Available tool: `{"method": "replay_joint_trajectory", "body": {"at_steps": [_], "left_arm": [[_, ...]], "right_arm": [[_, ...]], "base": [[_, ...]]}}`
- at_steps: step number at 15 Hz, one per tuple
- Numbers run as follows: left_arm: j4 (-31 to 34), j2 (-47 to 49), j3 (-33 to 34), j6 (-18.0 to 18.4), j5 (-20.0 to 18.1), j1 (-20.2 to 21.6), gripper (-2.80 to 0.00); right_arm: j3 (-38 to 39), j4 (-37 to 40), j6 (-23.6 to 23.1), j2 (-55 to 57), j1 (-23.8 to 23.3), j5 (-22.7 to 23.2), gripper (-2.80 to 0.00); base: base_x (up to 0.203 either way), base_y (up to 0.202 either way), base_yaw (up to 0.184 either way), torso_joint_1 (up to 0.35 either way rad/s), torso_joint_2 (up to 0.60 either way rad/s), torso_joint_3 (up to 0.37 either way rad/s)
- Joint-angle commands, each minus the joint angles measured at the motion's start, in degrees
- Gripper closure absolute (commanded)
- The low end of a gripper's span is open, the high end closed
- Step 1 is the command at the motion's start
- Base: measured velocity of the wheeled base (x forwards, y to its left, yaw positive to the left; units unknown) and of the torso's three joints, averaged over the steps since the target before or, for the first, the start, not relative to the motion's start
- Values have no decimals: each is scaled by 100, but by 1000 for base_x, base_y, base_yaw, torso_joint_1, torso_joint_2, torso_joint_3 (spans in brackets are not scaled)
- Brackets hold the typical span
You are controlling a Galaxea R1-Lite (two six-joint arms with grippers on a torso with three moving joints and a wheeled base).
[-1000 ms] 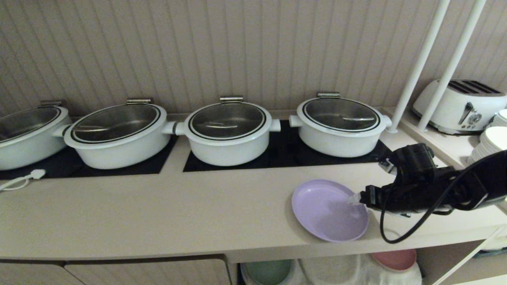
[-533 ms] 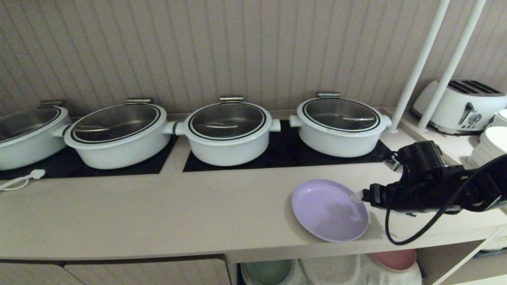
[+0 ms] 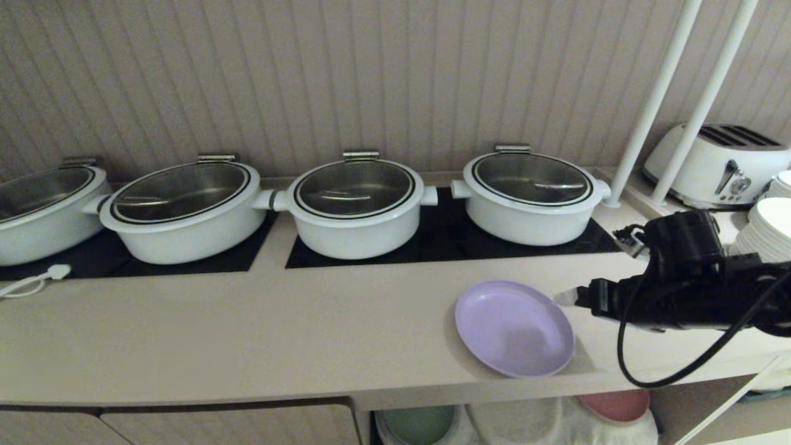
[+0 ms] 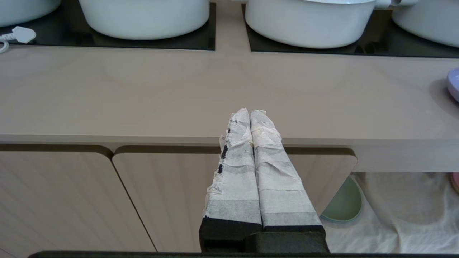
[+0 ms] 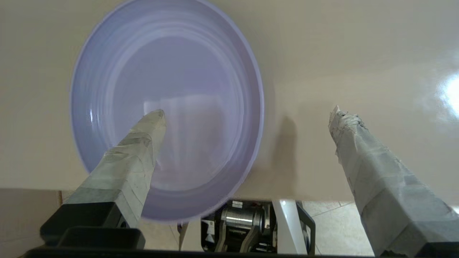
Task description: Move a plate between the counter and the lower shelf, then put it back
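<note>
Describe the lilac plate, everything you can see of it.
The plate is round, pale lilac and matte, plastic by the look of it, with a low raised rim and faint concentric rings inside. It is empty and lies flat and upright on the counter, near the front edge, in front of the rightmost pot. Only the counter touches it: the right gripper stands open above its right side, one finger over the plate, the other off to its side, neither in contact as far as the views show.
</note>
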Motion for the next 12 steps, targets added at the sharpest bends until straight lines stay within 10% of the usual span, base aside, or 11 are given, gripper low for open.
{"method": "replay_joint_trajectory", "body": {"at_steps": [1, 10, 11, 12], "left_arm": [[-3, -9, 0, -3, 3, 2, 0], [3, -18, 0, -3, 3, 2, 0], [-3, -18, 0, -3, 3, 2, 0], [-1, -18, 0, -3, 3, 2, 0]], "right_arm": [[120, -20, 11, -277, 2, 14, -280], [621, -44, -6, -839, 2, 12, -280], [675, -44, -34, -886, 2, 17, 0], [710, -44, -76, -928, 2, 17, 0]], "base": [[0, 0, 0, 0, 0, 0], [0, 0, 0, 0, 0, 0], [0, 0, 0, 0, 0, 0], [0, 0, 0, 0, 0, 0]]}}
